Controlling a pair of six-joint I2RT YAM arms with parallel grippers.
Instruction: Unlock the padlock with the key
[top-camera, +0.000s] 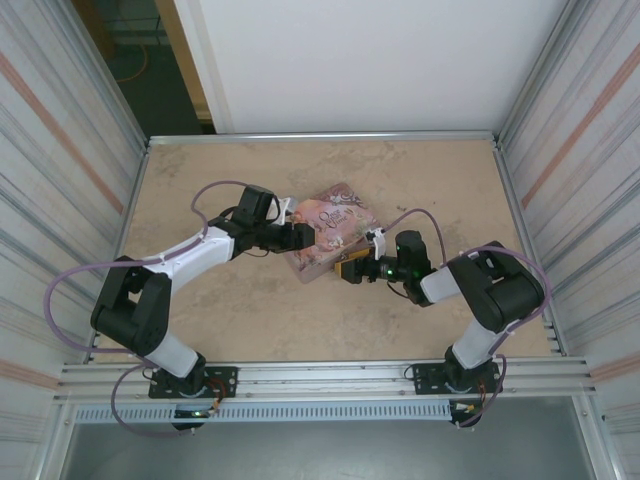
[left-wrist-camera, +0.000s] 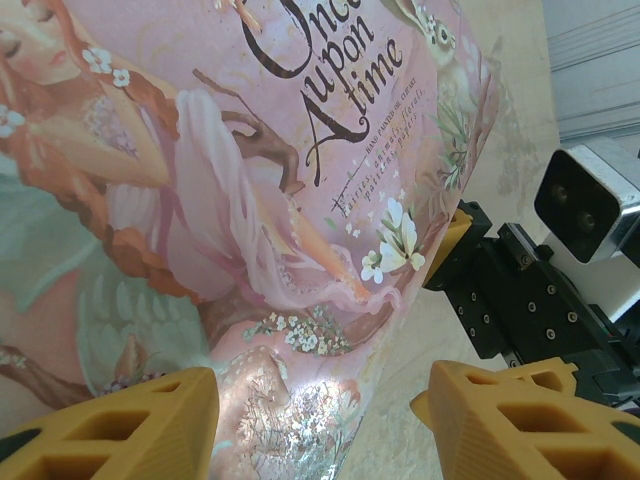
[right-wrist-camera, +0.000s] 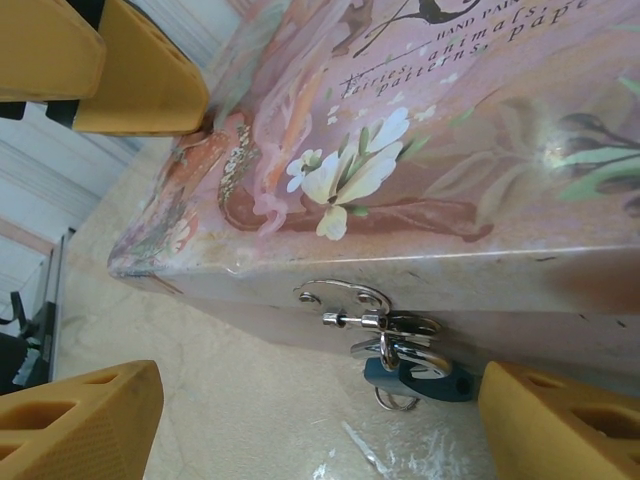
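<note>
- Tabletop (top-camera: 250, 325): pale, mottled surface; carries 1 pink tin box, with 2 arms reaching in to it.
- Pink tin box (top-camera: 335, 222): rectangular, lid up, printed with a reclining figure, white flowers and the words "Once upon a time". It lies mid-tabletop, between the 2 pincers.
- Silvery hasp (right-wrist-camera: 345, 295): scrolled metal fitting on the tin's front wall, just under the lid edge.
- Padlock (right-wrist-camera: 425, 382): tiny, with a blue body and a silvery shackle. The shackle is threaded through the hasp and the body hangs against the front wall just above the tabletop.
- Small wire ring (right-wrist-camera: 397, 402): sits at the underside of the blue body. It is possibly the key's ring, but too small to tell.
- Left pincer (top-camera: 300, 238): at the tin's left end, yellow fingers (left-wrist-camera: 110, 430) standing moderately apart. 1 finger is over the lid corner and the other is off the edge above the tabletop. Whether the first presses on the lid cannot be told.
- Right pincer (right-wrist-camera: 320, 425): low at the tin's front wall, jaws wide and holding nothing. The padlock hangs ahead of the gap, nearer the right-hand finger in the right wrist view.
</note>
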